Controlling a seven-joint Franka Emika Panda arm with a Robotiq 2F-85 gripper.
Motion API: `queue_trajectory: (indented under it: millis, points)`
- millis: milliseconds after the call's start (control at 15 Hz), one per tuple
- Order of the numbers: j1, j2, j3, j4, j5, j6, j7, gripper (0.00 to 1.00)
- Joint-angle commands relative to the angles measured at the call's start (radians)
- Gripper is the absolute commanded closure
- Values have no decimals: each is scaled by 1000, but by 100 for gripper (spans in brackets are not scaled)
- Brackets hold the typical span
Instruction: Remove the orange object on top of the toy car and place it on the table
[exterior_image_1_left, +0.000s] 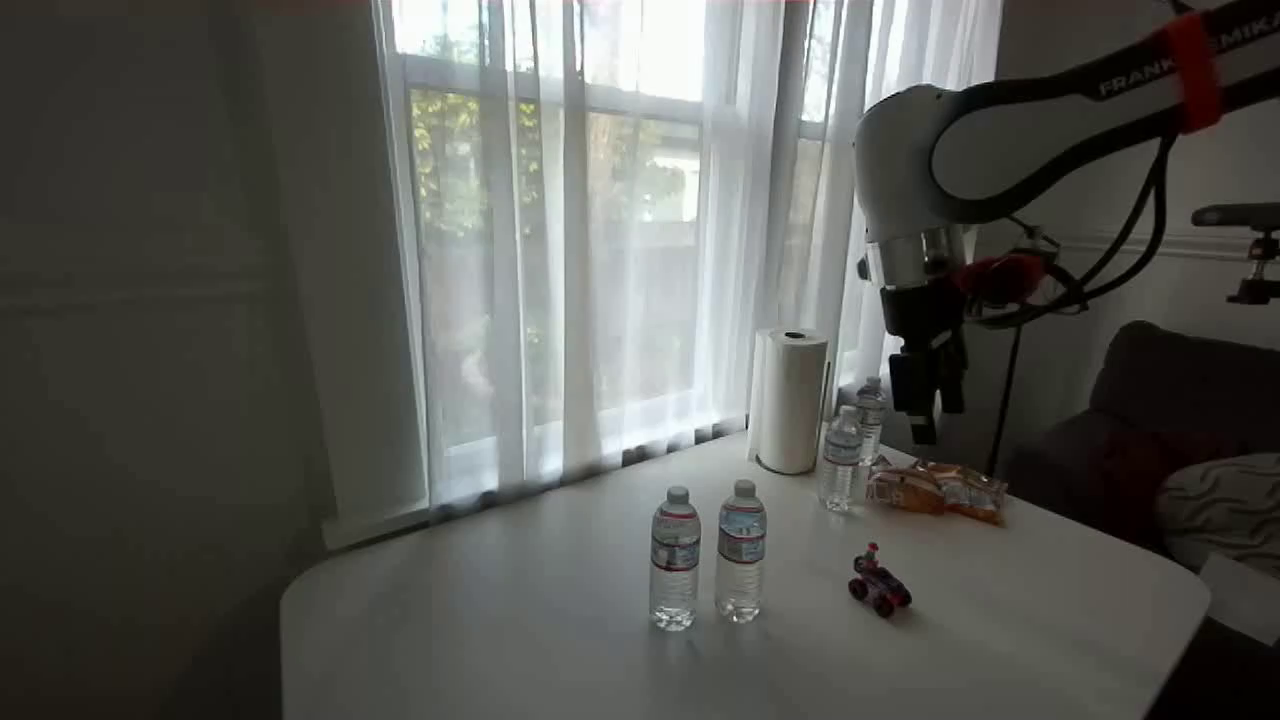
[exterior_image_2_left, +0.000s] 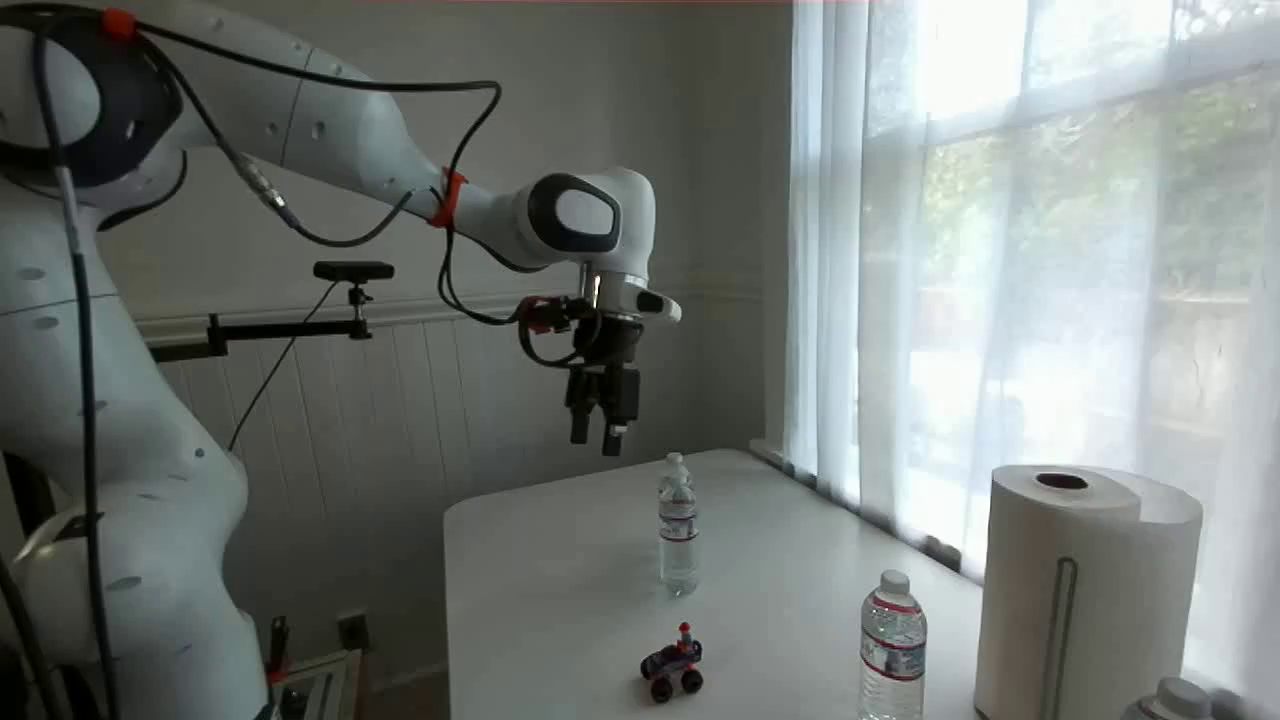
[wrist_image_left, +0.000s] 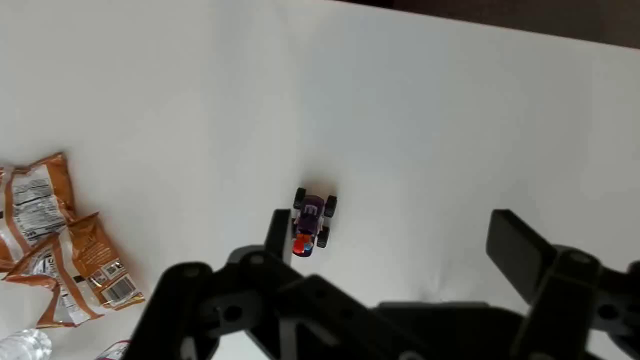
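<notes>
The toy car (exterior_image_1_left: 884, 587) is small, dark purple-black with black wheels, and stands on the white table (exterior_image_1_left: 480, 620). It also shows in an exterior view (exterior_image_2_left: 668, 662) and the wrist view (wrist_image_left: 311, 209). The tiny orange-red object (exterior_image_1_left: 872, 549) stands on one end of the car; it also shows in an exterior view (exterior_image_2_left: 685, 630) and the wrist view (wrist_image_left: 301, 244). My gripper (exterior_image_2_left: 596, 442) is open and empty, high above the table. In the wrist view the jaws (wrist_image_left: 392, 225) are wide apart, and the left finger partly covers the car's edge.
Two water bottles (exterior_image_1_left: 675, 560) (exterior_image_1_left: 741, 553) stand beside the car. More bottles (exterior_image_1_left: 840, 462) and a paper towel roll (exterior_image_1_left: 790, 400) stand near the window. Orange snack bags (wrist_image_left: 75, 265) lie at the wrist view's left. A table edge (wrist_image_left: 490, 25) runs along its top.
</notes>
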Motion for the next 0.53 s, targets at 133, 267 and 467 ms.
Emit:
queue_trajectory:
  millis: [133, 267, 467]
  points:
    - [18, 1, -16, 2, -3, -2, 3, 0]
    - [18, 1, -16, 2, -3, -2, 3, 0]
    - [11, 18, -20, 0, -12, 28, 14, 0]
